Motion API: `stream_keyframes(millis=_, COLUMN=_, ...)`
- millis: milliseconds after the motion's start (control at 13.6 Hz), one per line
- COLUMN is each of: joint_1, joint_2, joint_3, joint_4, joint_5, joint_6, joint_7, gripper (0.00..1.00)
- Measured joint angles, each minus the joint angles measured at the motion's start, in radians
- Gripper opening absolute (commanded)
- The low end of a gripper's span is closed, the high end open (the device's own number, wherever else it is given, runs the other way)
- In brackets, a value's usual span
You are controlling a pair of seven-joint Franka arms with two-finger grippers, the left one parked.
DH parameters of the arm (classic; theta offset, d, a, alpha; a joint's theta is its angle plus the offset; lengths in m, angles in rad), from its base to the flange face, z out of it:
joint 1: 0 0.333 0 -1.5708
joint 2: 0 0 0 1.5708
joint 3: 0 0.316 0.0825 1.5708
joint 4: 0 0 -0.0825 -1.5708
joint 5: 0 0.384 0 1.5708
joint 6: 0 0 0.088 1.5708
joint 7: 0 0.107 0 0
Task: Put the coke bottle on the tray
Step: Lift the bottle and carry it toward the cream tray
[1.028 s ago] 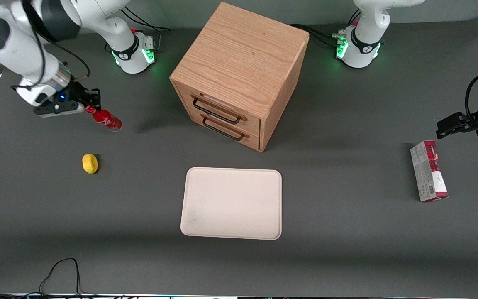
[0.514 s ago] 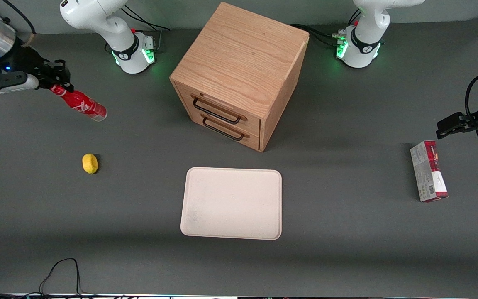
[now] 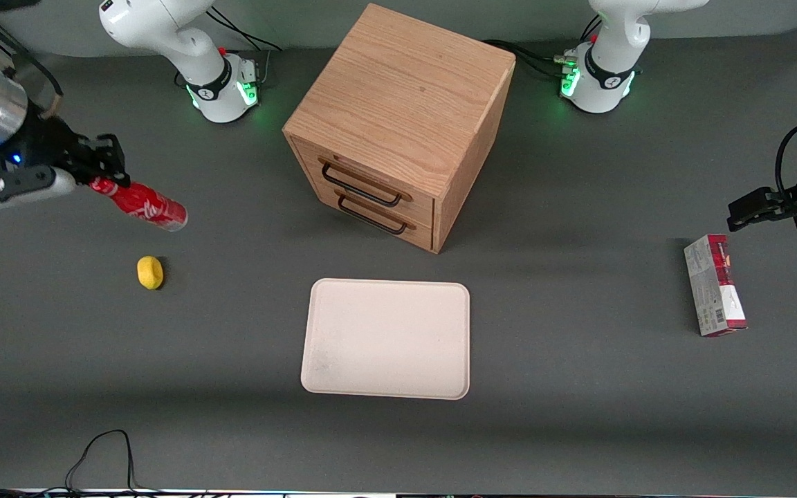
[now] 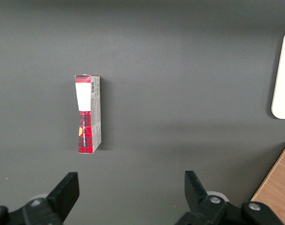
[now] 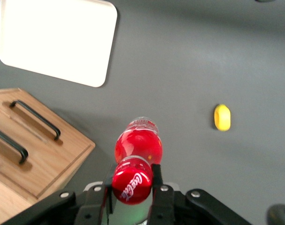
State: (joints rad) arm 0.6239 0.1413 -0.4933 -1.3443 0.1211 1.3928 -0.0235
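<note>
My right gripper (image 3: 103, 181) is shut on the cap end of the coke bottle (image 3: 142, 204), a slim red bottle with white script. It holds the bottle nearly upright in the air above the table at the working arm's end. In the right wrist view the gripper (image 5: 132, 180) clamps the red cap of the bottle (image 5: 138, 149) between its fingers (image 5: 156, 173). The pale cream tray (image 3: 386, 338) lies flat on the table in front of the wooden drawer cabinet, nearer the front camera. The tray also shows in the right wrist view (image 5: 55, 40).
A wooden drawer cabinet (image 3: 402, 117) with two black handles stands mid-table. A yellow lemon (image 3: 150, 272) lies on the table below the held bottle, nearer the camera. A red-and-white carton (image 3: 714, 284) lies toward the parked arm's end.
The gripper rose and swung away from the cabinet with the bottle. The bottle stays in its grip.
</note>
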Motion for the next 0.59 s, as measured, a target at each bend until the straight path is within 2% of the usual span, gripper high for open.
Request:
stream_keyframes(millis=147, joint_1=-0.028, joint_2=0.158, joint_3=0.009, joint_4=0.159, joint_5=0.075, joint_6=-0.001, joint_7=-0.002, gripper=0.0)
stream_keyframes(millis=294, joint_1=-0.086, joint_2=0.321, joint_3=0.055, joint_4=0.31, joint_5=0.158, joint_6=0.003, joint_7=-0.004, gripper=0.0)
stream_keyframes(millis=440, joint_1=-0.167, joint_2=0.458, joint_3=0.163, joint_4=0.421, joint_5=0.177, joint_6=0.041, joint_7=-0.006, gripper=0.0)
stream_keyframes(millis=587, joint_1=-0.207, joint_2=0.55, joint_3=0.241, joint_4=0.478, joint_5=0.18, joint_6=0.115, joint_7=-0.003, gripper=0.0)
